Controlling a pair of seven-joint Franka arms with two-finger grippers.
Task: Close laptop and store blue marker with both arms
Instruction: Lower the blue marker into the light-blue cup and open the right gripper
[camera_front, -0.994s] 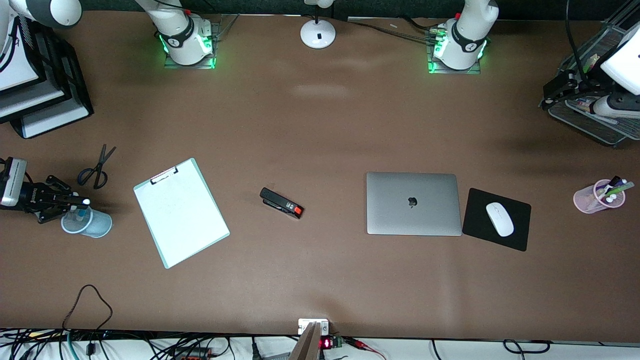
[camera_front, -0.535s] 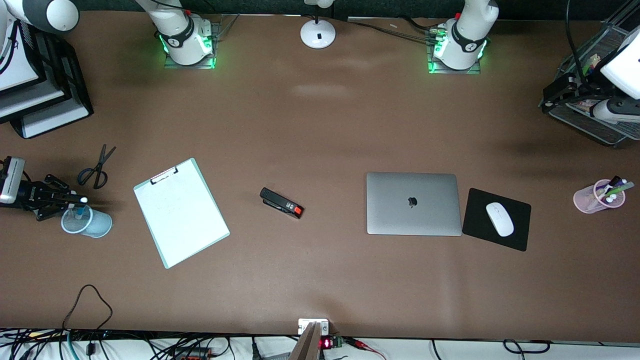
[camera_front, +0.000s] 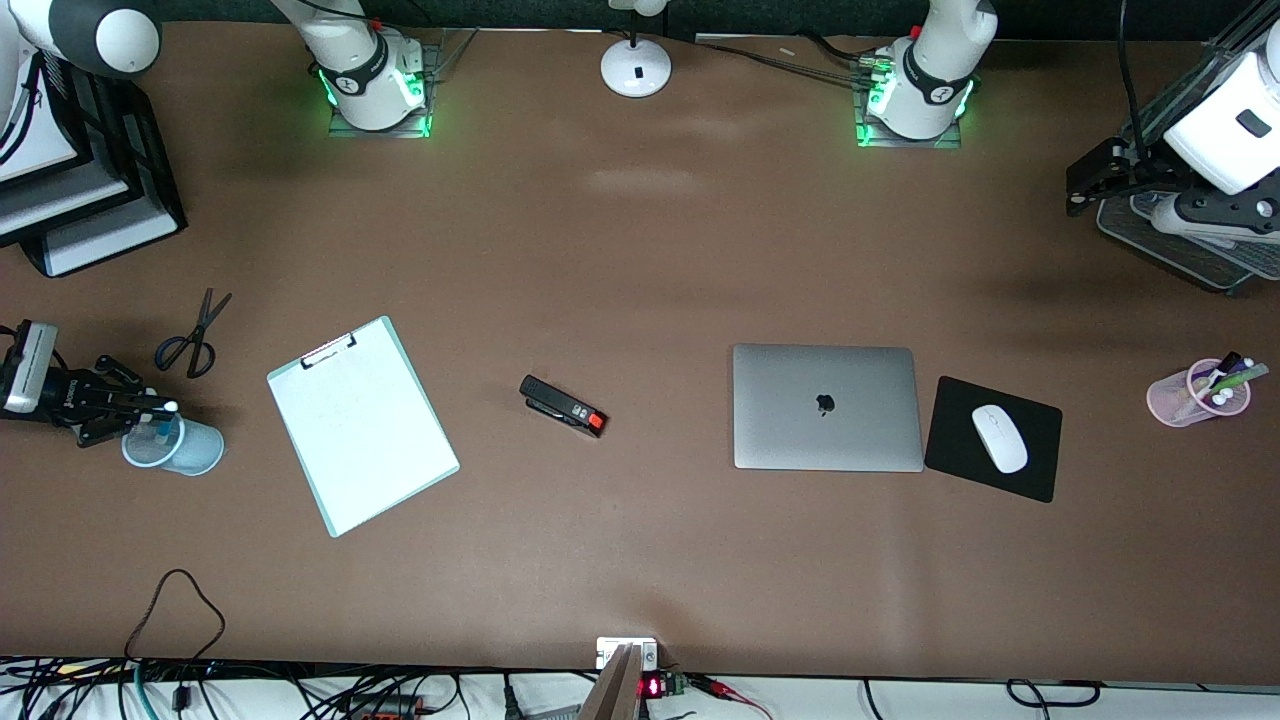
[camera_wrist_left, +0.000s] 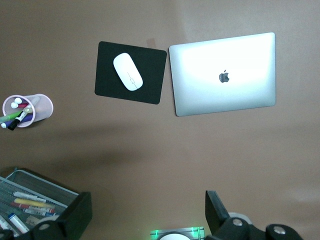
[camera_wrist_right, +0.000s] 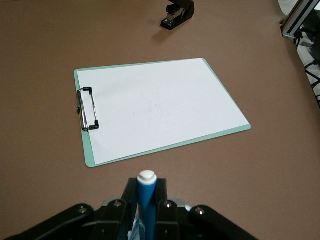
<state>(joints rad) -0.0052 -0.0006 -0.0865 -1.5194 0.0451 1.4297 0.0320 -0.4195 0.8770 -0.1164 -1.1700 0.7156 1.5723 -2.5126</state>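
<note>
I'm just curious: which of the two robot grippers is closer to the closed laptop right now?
The left gripper, up over the table's left-arm end by the mesh tray. The right gripper is at the other end of the table from the laptop, holding the blue marker over the blue cup.

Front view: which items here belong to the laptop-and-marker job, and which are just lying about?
Job:
laptop, lid down
blue marker, in right gripper over blue cup
left gripper, open

Lying about:
clipboard
stapler
scissors
mouse
mousepad
pink pen cup

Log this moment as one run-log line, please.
laptop: lid closed | blue marker: gripped by right gripper over blue cup | left gripper: open, near mesh tray
</note>
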